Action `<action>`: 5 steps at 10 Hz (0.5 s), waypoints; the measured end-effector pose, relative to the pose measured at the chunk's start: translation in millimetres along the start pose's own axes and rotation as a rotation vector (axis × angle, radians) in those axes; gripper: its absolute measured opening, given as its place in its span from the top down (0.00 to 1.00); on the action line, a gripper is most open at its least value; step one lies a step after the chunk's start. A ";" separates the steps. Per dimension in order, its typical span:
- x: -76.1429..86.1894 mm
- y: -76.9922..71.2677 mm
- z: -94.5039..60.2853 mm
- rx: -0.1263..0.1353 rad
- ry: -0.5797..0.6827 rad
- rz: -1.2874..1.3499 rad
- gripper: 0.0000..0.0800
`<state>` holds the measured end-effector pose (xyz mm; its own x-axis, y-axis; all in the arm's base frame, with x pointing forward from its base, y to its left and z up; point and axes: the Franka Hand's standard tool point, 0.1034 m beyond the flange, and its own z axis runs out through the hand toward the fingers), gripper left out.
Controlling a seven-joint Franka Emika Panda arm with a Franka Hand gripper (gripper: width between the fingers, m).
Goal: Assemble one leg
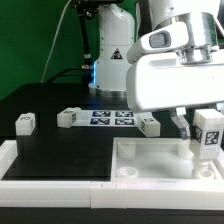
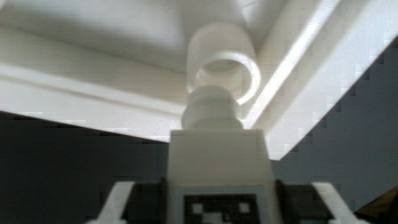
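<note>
My gripper (image 1: 199, 136) is shut on a leg (image 1: 209, 132), a small white block with a black-and-white tag. It holds the leg upright over the near right corner of the white tabletop (image 1: 150, 160). In the wrist view the leg (image 2: 222, 150) sits between the fingers (image 2: 128, 200), with my gripper (image 2: 222, 208) closed round it. The leg's narrow end points at a round corner socket (image 2: 226, 72) of the tabletop (image 2: 89, 80). I cannot tell if the leg touches the socket.
Three more legs lie on the black table: one at the exterior view's left (image 1: 25, 122), one near the middle (image 1: 69, 117), one by the tabletop's far edge (image 1: 148, 124). The marker board (image 1: 112, 118) lies behind them. A white rail edges the black table at the near left.
</note>
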<state>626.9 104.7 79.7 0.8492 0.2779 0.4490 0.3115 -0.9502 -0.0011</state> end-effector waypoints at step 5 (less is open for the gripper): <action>-8.0 -1.8 7.1 0.004 -0.013 0.002 0.64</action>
<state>622.7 105.2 69.7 0.8555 0.2777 0.4371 0.3115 -0.9502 -0.0061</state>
